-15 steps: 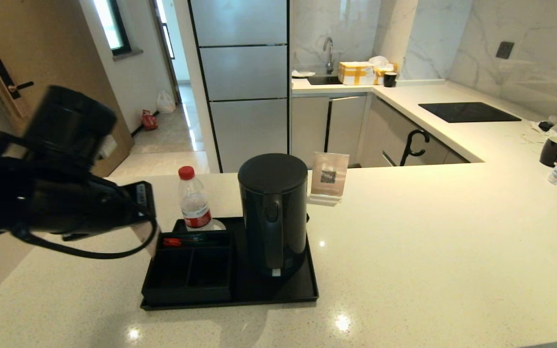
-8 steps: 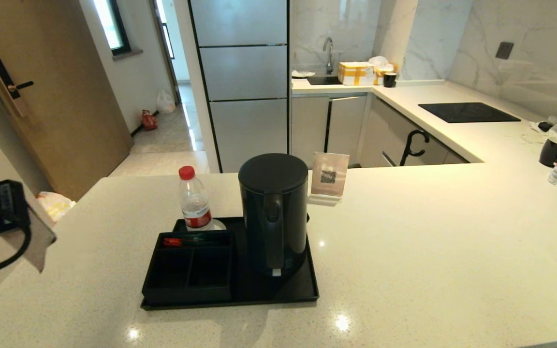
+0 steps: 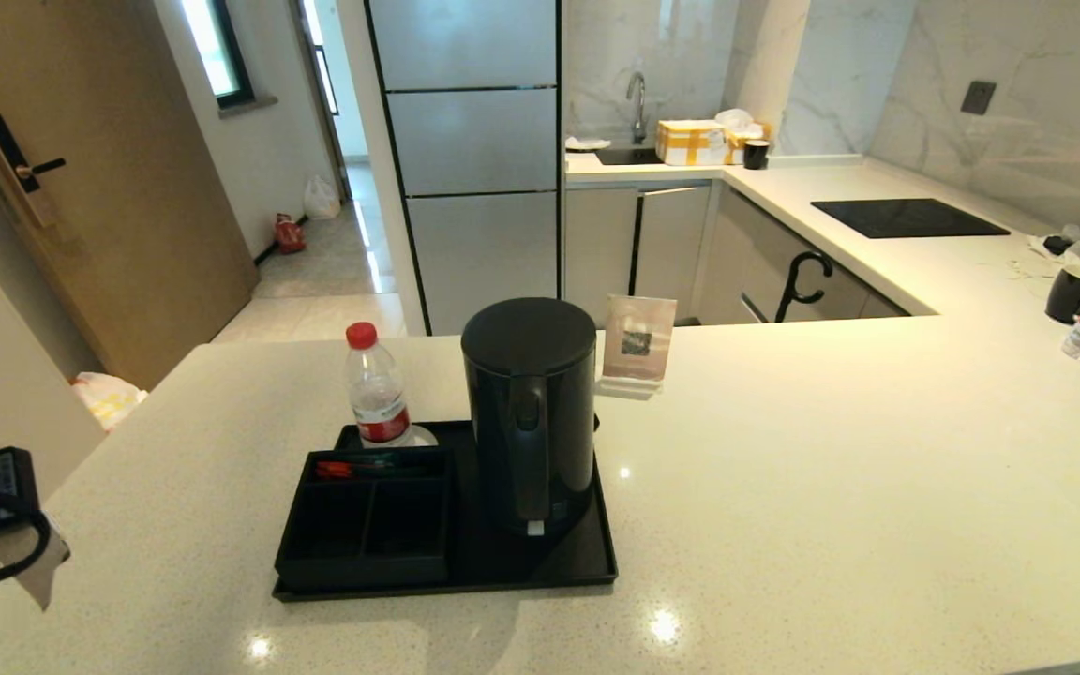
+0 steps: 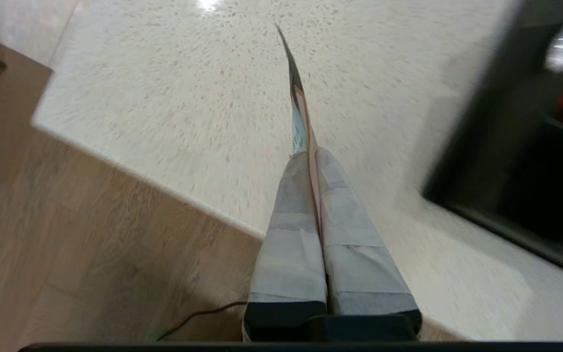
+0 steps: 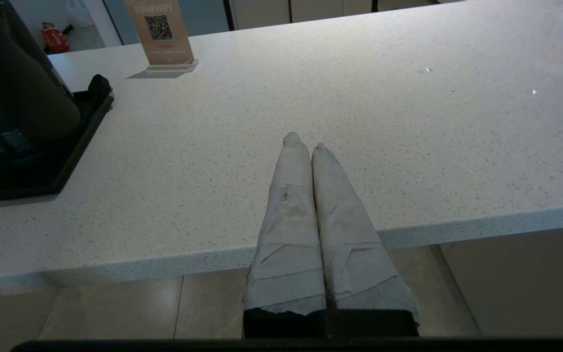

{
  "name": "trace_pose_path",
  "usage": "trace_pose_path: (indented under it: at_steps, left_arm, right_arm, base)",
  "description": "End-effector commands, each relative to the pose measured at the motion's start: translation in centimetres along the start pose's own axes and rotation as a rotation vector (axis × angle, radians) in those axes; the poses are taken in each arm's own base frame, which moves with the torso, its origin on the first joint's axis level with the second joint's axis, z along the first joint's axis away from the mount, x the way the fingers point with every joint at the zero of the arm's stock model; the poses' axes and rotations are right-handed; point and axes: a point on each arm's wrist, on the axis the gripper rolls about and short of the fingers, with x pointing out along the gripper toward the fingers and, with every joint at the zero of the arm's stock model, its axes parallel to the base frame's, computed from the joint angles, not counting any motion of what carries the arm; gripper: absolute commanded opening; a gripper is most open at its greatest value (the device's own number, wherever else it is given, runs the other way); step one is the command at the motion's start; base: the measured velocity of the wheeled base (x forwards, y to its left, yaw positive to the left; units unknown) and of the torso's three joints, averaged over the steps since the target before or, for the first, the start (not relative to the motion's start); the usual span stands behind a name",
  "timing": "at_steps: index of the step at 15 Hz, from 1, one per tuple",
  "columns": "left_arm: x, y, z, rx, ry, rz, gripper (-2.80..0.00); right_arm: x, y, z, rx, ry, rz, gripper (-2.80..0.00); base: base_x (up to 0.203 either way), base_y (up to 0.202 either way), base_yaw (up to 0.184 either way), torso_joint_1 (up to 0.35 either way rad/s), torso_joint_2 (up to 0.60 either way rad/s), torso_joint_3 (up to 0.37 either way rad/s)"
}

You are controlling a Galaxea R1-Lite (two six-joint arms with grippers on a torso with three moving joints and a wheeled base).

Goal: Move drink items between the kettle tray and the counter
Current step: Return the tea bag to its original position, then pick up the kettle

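Counter [image 3: 831,487], that broad off-white speckled stone one, sat under the shallow black rectangular tray [image 3: 587,562] with the tall matte-black kettle [image 3: 529,412]. Left gripper [image 4: 306,156] off the counter's left edge pinched the flat pale-pink tea sachet [image 4: 300,112], long axis pointing ahead over the counter. Right gripper [image 5: 302,143] was parked, clenched empty.

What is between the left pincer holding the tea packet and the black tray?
Only bare counter. In the head view, the left pincer, shut on the tea packet, sits at the counter's left edge, and nothing lies before the tray.
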Motion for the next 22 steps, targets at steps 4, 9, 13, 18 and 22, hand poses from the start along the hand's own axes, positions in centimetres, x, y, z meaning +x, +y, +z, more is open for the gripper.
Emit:
trace_pose_path:
  at_steps: [4,9,13,18,22]
  left_arm:
    - [9.5,-0.9,0.5,0.012,0.124,0.034,-2.80]
    - [14.5,-1.8,0.7,0.019,0.160,0.038,0.00]
    - [14.9,-2.1,1.1,0.018,0.147,0.032,0.00]
    - [13.4,-2.3,1.7,0.020,0.098,0.014,0.00]
    - [8.6,-2.6,2.8,0.023,-0.016,-0.043,0.00]
  right_arm:
    - [0.0,0.0,0.0,0.000,0.000,0.000,-2.80]
    - [0.0,0.0,0.0,0.000,0.000,0.000,-2.80]
    - [0.0,0.0,0.0,0.000,0.000,0.000,-2.80]
    - [0.0,0.0,0.0,0.000,0.000,0.000,-2.80]
    - [0.0,0.0,0.0,0.000,0.000,0.000,-2.80]
  base:
    - [0.000,0.000,0.000,0.000,0.00,0.000]
    - [0.000,0.000,0.000,0.000,0.00,0.000]
    - [0.000,0.000,0.000,0.000,0.00,0.000]
    - [0.000,0.000,0.000,0.000,0.00,0.000]
    - [0.000,0.000,0.000,0.000,0.00,0.000]
